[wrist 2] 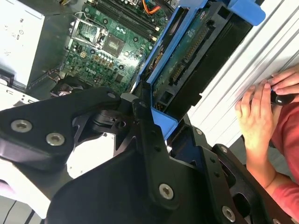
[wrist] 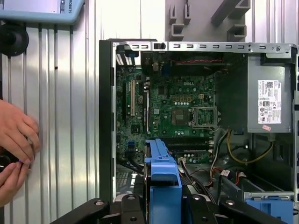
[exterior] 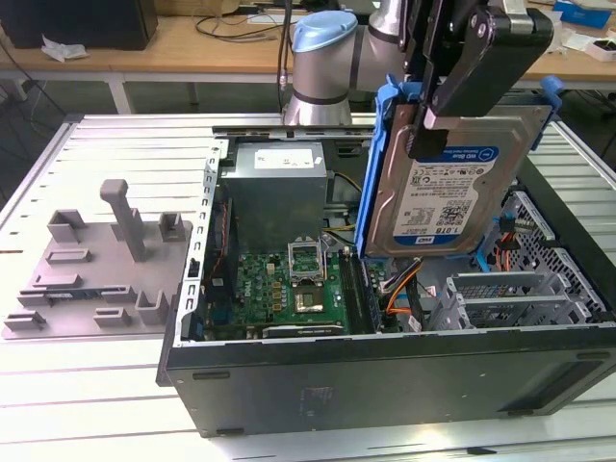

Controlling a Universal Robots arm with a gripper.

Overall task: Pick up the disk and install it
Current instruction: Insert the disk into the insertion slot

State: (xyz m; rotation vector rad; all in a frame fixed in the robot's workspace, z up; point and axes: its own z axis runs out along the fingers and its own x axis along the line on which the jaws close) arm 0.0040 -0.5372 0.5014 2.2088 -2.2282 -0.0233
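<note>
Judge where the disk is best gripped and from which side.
By its upper end, from above, pinching across the flat faces. The disk hangs roughly upright over the open computer case, thin between its faces; the claw clamps it so, leaving the lower end free.

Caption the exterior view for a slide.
The gripper holds the disk upright above the open computer case.

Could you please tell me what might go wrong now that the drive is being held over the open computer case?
1. The gripper holds the silver rectangular hard drive in its blue plastic carrier frame by one end above the open black computer case; a slip could drop it onto the green motherboard.
2. Orange cables in the case below might snag the carrier.
3. A person's hands lie beside the case, possibly near the arm's path.
</note>
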